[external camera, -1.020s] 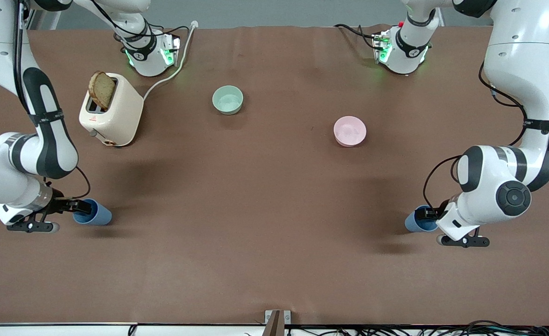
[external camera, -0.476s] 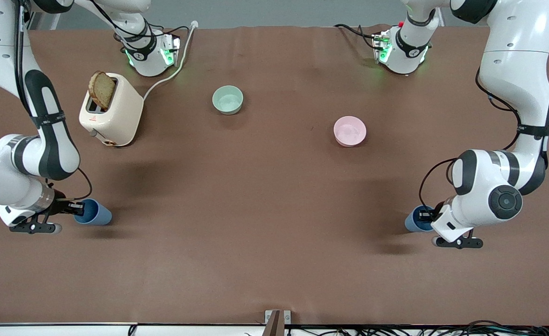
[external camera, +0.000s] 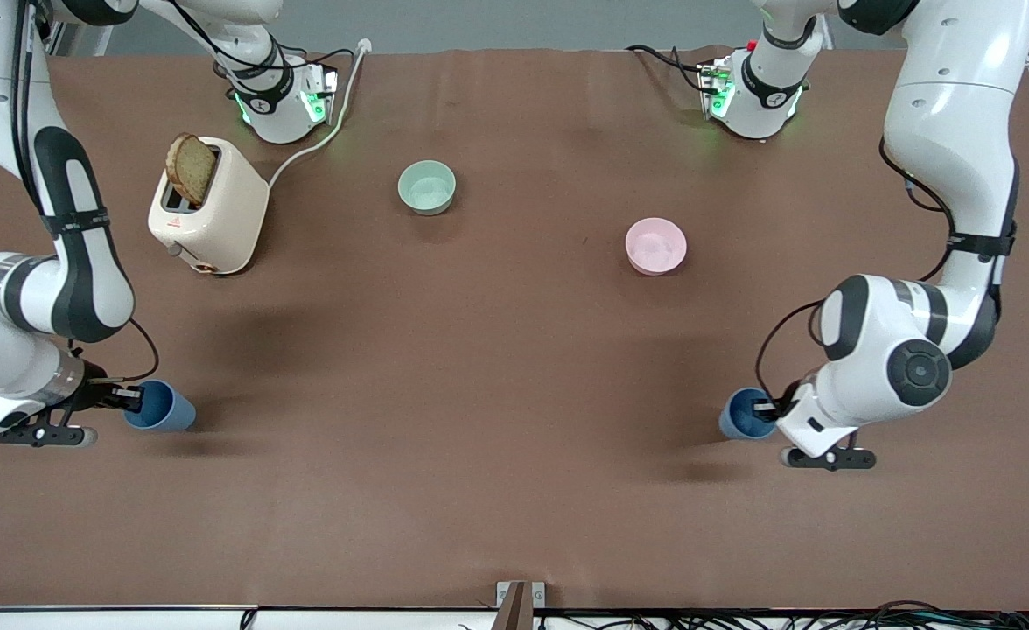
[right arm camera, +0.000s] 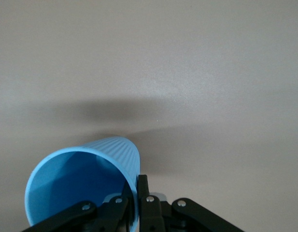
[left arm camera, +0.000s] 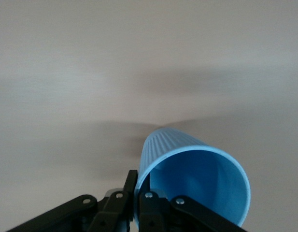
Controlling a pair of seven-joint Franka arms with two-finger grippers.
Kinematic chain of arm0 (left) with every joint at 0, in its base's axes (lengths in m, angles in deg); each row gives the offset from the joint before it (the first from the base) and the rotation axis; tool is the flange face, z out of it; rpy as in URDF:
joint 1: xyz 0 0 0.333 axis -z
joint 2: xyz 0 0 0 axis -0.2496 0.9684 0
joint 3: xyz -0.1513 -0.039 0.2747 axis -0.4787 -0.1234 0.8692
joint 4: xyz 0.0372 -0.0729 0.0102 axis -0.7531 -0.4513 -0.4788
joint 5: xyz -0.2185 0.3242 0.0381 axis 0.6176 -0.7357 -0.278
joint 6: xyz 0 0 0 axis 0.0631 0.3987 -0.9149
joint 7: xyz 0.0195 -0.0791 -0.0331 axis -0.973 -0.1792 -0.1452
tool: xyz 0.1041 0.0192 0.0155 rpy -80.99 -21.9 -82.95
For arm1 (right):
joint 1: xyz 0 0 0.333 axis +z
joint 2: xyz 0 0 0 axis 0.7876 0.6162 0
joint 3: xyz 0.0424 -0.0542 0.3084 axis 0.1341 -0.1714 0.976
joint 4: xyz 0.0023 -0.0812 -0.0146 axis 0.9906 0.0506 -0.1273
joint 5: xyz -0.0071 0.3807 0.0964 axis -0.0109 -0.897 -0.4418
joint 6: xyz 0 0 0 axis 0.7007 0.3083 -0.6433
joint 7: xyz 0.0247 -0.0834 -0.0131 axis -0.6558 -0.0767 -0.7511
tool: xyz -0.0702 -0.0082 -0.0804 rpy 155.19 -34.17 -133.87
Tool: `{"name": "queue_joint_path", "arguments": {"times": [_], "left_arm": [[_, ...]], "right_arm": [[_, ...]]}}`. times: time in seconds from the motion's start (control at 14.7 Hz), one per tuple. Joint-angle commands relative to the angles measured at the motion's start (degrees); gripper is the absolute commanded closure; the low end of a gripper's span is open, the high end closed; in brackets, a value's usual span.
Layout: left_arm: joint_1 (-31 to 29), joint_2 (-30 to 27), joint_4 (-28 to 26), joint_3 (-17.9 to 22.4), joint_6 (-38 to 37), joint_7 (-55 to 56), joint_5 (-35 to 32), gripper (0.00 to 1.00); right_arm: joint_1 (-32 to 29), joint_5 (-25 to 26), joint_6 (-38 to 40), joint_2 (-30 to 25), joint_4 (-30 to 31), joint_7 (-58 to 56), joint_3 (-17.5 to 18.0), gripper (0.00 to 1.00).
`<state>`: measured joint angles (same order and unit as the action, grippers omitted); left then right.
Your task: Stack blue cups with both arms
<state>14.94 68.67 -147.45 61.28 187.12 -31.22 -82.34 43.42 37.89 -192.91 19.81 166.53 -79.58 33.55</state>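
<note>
Two blue cups. My left gripper [external camera: 768,409] is shut on the rim of one blue cup [external camera: 745,415], one finger inside and one outside, holding it upright low over the table toward the left arm's end. It also shows in the left wrist view [left arm camera: 197,183] with the gripper [left arm camera: 137,186]. My right gripper [external camera: 129,401] is shut the same way on the rim of the other blue cup [external camera: 162,407], low over the table toward the right arm's end. That cup shows in the right wrist view [right arm camera: 81,186] with the gripper [right arm camera: 135,191].
A cream toaster [external camera: 208,206] with a slice of bread stands near the right arm's base, its cord running to the table's edge. A pale green bowl [external camera: 427,186] and a pale pink bowl [external camera: 655,245] sit farther from the front camera than the cups.
My left gripper has carried its cup toward the table's middle. My right gripper has shifted its cup slightly toward the right arm's end.
</note>
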Motion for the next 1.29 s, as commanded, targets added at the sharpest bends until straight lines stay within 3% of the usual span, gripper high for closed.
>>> {"name": "queue_joint_path", "arguments": {"times": [0.0, 0.14, 0.48, 0.75, 0.95, 1.02, 1.09, 1.16, 1.22], "left_arm": [[0.3, -0.8, 0.2, -5.4, -0.3, 7.0, -0.5, 1.0], [2.7, -1.0, 0.2, -8.2, -0.3, 14.2, -1.0, 1.0], [16.7, 0.3, 0.3, -7.1, 2.7, 29.5, -4.1, 1.0], [22.9, 3.0, 0.2, -7.1, 4.0, 41.4, -8.9, 1.0], [23.9, 4.9, -0.1, -7.1, 8.3, 43.9, -8.9, 0.98], [23.9, 5.4, -0.1, -7.1, 8.9, 44.7, -8.9, 0.92], [23.9, 5.4, 0.0, -7.1, 9.0, 45.0, -8.6, 0.69], [23.7, 5.3, 0.0, -7.1, 9.0, 45.0, -8.8, 0.27], [23.4, 5.0, 0.1, -7.1, 8.9, 44.7, -9.0, 0.0]], "right_arm": [[-0.3, 0.1, 6.3, 0.4, -6.2, 0.2, 0.8, 0.99], [-0.3, -2.7, 7.7, 0.1, -7.7, 0.1, 0.9, 0.99], [2.5, -4.2, 14.5, -1.3, -14.1, 1.8, 1.4, 0.99], [8.8, -4.4, 15.4, -2.8, -14.3, 16.5, 1.5, 0.99], [15.5, -4.3, 15.2, -3.1, -14.3, 30.3, 1.5, 0.99], [17.2, -4.4, 15.0, -3.1, -14.4, 33.7, 1.5, 0.99], [18.9, -5.1, 15.0, -3.1, -14.4, 36.0, 1.5, 0.99], [21.0, -6.7, 15.0, -3.2, -14.3, 38.3, 1.5, 0.99], [22.9, -7.9, 14.9, -3.3, -14.4, 40.9, 1.4, 0.99]]}}
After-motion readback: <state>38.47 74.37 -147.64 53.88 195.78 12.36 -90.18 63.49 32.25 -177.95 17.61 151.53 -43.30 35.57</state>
